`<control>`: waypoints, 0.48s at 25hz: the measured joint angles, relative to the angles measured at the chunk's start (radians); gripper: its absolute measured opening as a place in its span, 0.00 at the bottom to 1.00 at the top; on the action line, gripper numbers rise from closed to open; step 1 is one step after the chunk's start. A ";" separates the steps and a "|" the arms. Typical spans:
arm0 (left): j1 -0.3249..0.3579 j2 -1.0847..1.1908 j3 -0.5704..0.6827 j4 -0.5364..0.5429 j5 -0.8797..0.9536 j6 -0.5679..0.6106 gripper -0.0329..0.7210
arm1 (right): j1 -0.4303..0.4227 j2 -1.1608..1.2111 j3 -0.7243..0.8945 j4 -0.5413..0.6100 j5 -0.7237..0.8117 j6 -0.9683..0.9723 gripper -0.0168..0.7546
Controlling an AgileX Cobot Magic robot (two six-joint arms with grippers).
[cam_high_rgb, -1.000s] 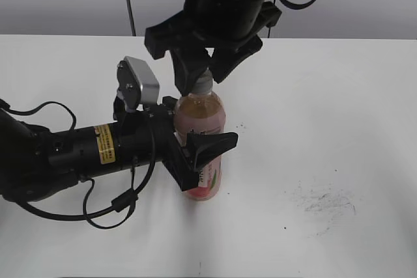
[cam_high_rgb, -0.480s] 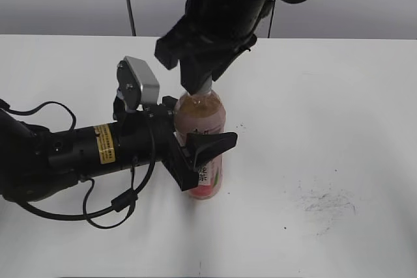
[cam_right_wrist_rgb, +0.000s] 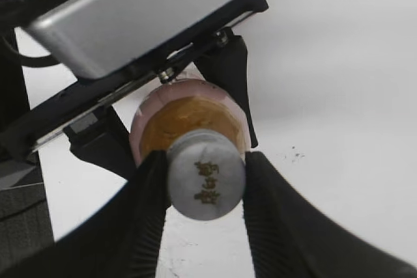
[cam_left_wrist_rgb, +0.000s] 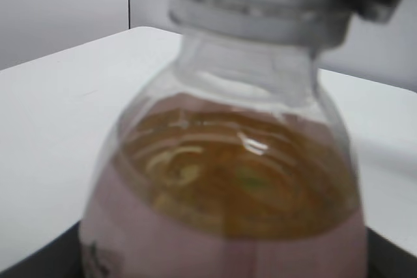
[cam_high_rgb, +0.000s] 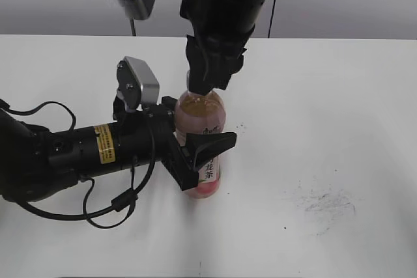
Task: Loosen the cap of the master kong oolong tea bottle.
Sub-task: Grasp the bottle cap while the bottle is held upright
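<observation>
White table (cam_high_rgb: pixel 339 96): 1 bottle (cam_high_rgb: pixel 203 118) clamped by left end effector (cam_high_rgb: pixel 202 154); right end effector (cam_right_wrist_rgb: pixel 205 183) clamps 1 cap (cam_right_wrist_rgb: pixel 206 175).

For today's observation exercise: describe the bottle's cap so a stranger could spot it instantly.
On the white table stands the tea bottle, clamped by the left hand. At its top sits the cap, pinched by the right hand: small, round, grey-white, with dark print on top.

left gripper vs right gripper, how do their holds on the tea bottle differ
The left gripper lies level, clamping the tea bottle around its labelled body; the right gripper hangs from above, pinching the cap. The left's jaws stand wider than the right's. Both are black and shut on the same bottle.
</observation>
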 joint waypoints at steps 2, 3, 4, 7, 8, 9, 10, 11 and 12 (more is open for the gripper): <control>0.000 0.000 0.000 0.000 0.000 -0.001 0.62 | 0.000 0.000 0.000 0.000 0.000 -0.048 0.37; 0.000 0.000 0.000 0.000 0.000 -0.001 0.62 | 0.000 0.000 0.000 0.000 0.000 -0.066 0.37; 0.000 0.000 0.000 0.000 0.000 -0.001 0.62 | 0.000 -0.001 0.000 0.000 0.000 -0.084 0.37; 0.000 0.000 0.000 0.001 0.000 -0.001 0.62 | 0.000 -0.001 0.000 0.000 -0.001 -0.137 0.37; 0.000 0.000 0.000 0.001 0.000 -0.001 0.62 | 0.000 -0.001 0.000 0.000 -0.001 -0.164 0.37; 0.000 0.000 0.000 0.001 0.000 0.000 0.62 | 0.000 -0.001 0.000 0.000 -0.001 -0.195 0.37; 0.000 0.000 0.000 0.002 0.000 0.000 0.62 | 0.000 -0.001 0.000 0.000 -0.001 -0.220 0.37; 0.000 0.000 0.000 0.002 0.000 0.000 0.62 | 0.000 -0.001 0.000 0.000 -0.001 -0.249 0.37; 0.000 0.000 0.000 0.002 0.000 0.001 0.62 | 0.000 -0.001 0.000 0.000 -0.001 -0.276 0.37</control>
